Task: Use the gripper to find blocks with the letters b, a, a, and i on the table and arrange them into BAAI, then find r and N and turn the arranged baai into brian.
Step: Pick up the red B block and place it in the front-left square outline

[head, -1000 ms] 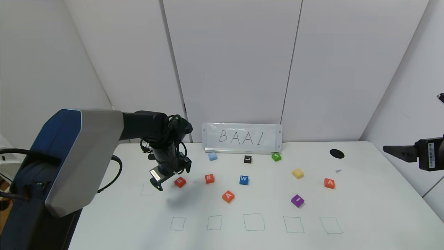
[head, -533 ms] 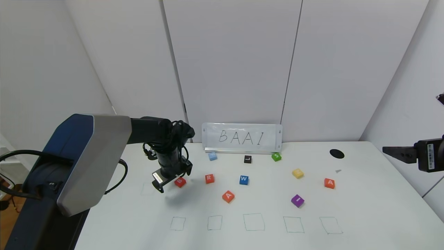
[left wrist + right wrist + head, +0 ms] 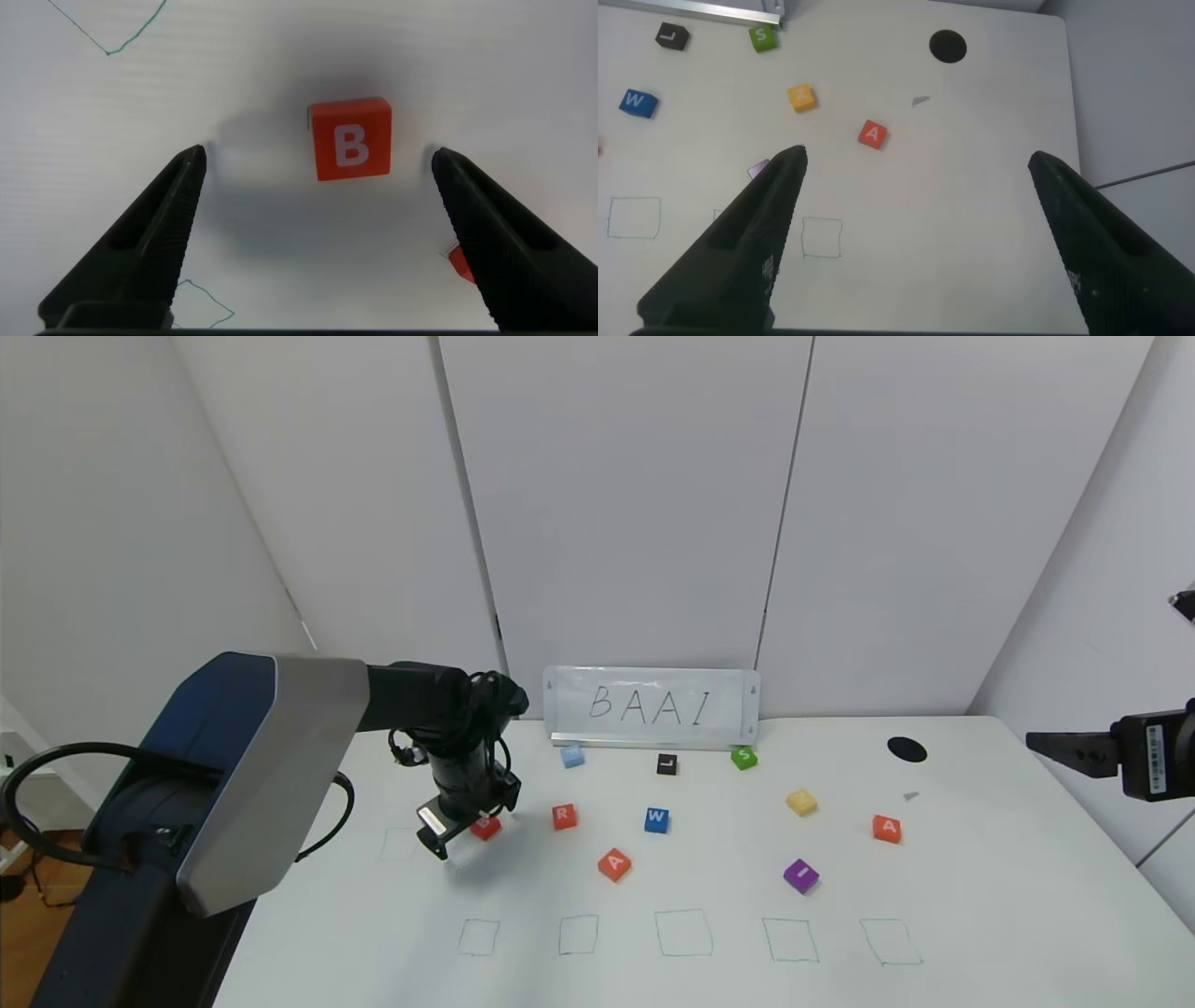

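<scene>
Two pointed black fingers of our left end effector (image 3: 318,163) stand wide apart, gripping nothing, straddling the matte orange-red B cube (image 3: 350,138) on the smooth white surface (image 3: 653,971); our left arm reaches forward, wrist bent down. Rightward lie R cube (image 3: 563,816), near A cube (image 3: 614,864), purple I cube (image 3: 801,875), far A cube (image 3: 887,828). Our right end effector (image 3: 915,163) hovers level at the right edge, spread empty.

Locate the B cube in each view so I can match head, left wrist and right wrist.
Head: B cube at table left, partly hidden behind the left gripper.
Left wrist: B cube centred between the open jaws, on the table.
Right wrist: not in view.
Shared landmark: R cube, beside B; only an orange-red corner shows in the left wrist view.
</scene>
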